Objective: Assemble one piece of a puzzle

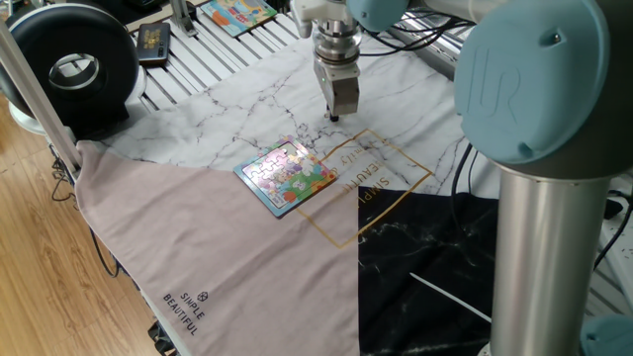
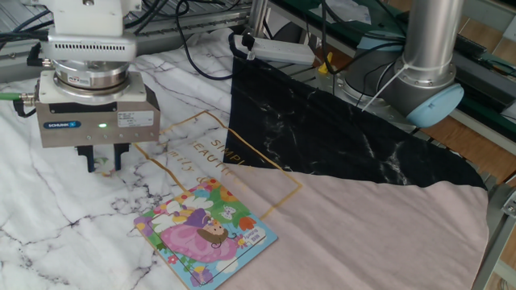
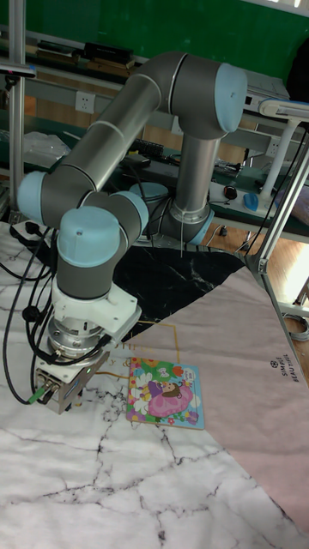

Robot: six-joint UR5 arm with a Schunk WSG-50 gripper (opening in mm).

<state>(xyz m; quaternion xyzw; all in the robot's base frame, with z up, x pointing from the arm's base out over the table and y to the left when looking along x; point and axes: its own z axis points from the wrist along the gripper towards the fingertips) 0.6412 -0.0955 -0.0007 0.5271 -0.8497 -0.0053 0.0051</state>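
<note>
Gripper [image 2: 103, 163] hangs just above the marbled cloth [image 2: 48, 217], fingers pointing straight down, jaws drawn close together with something small and pale between the tips; whether that is the piece cannot be told from here. Puzzle [image 2: 206, 234] lies flat on that same cloth, near the gold printed square [image 2: 242, 173], a short way from the fingertips, apart from them. Black cloth [image 2: 339, 137] covers the table's far side, and the pink cloth [image 2: 387, 234] lies partly under the puzzle.

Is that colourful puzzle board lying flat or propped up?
Flat. The puzzle lies picture-up on the marble-patterned cloth, part of its blue rim resting on the pink one, apart from the gripper.
</note>
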